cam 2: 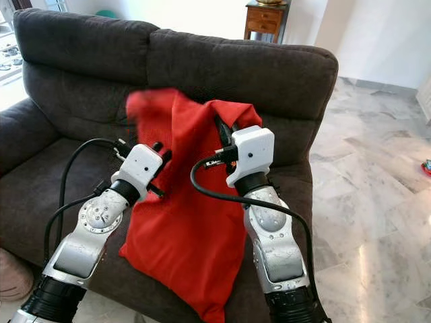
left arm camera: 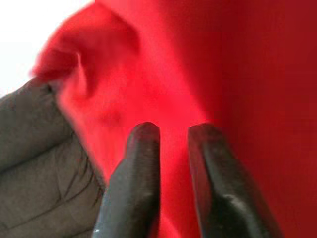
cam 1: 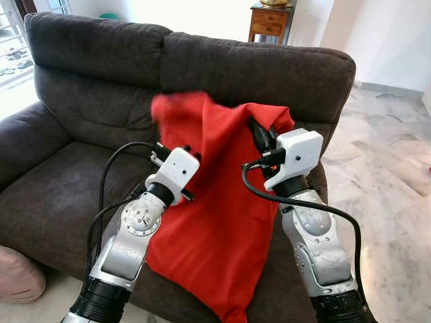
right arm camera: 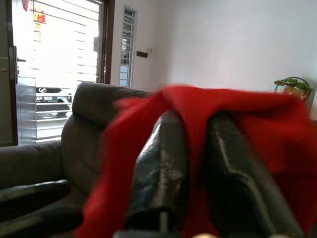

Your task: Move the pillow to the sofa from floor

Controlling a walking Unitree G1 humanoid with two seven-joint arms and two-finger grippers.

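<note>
Left eye view: red pillow [cam 1: 215, 222] hangs upright before the dark sofa [cam 1: 81, 114] seat; right gripper [cam 1: 264, 142] jaws clenched on its top corner; left gripper [left arm camera: 173, 134] jaws slightly parted, pressed against its side.

Arms: silver metal segments with black collars near the elbows.
Wrist housings: white boxy casings, one behind each gripper.
Cables: black, looping beside each forearm.
left gripper [left arm camera: 173, 131]: two long glossy black fingers.
right gripper [right arm camera: 195, 124]: likewise black, rounded fingers.
</note>
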